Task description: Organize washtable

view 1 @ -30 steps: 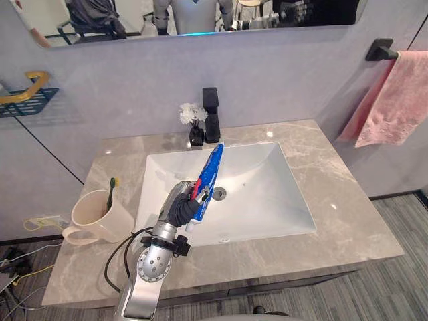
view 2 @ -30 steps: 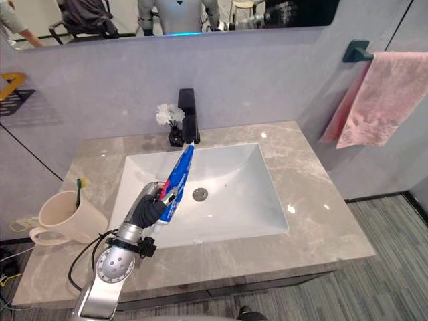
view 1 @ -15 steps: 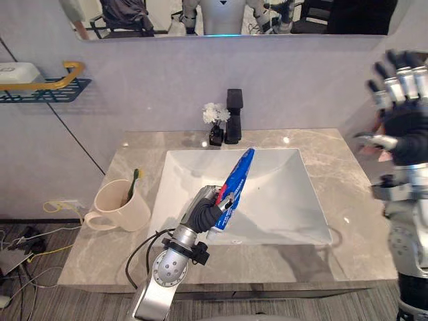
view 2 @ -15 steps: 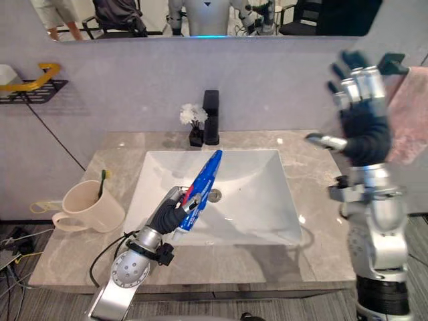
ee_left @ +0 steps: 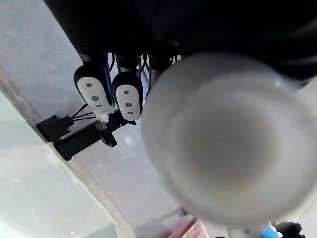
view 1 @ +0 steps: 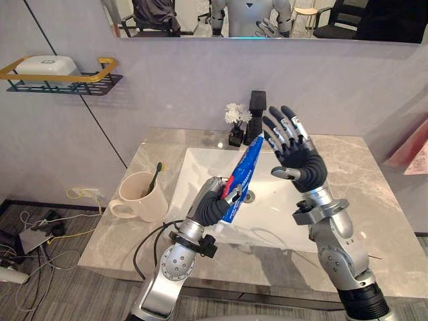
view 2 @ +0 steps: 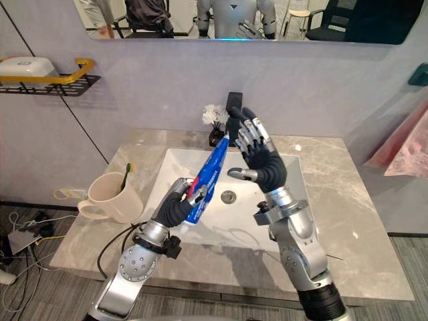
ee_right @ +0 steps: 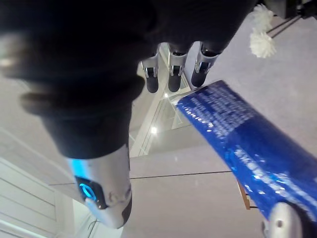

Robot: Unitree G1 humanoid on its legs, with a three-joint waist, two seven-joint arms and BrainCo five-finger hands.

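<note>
Toothpaste [view 1: 242, 175] stands tilted, cap end down, gripped in the curled fingers of the left hand [view 1: 208, 207] above the sink [view 1: 267, 217]. The right hand [view 1: 299, 160], fingers spread, hovers just beside its upper end, probably to take it.

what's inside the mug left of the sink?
One toothbrush, head up, leaning against the rim of the cream mug. Its lower handle and the mug's bottom are covered by the mug wall, so whether anything else sits down there cannot be seen.
</note>
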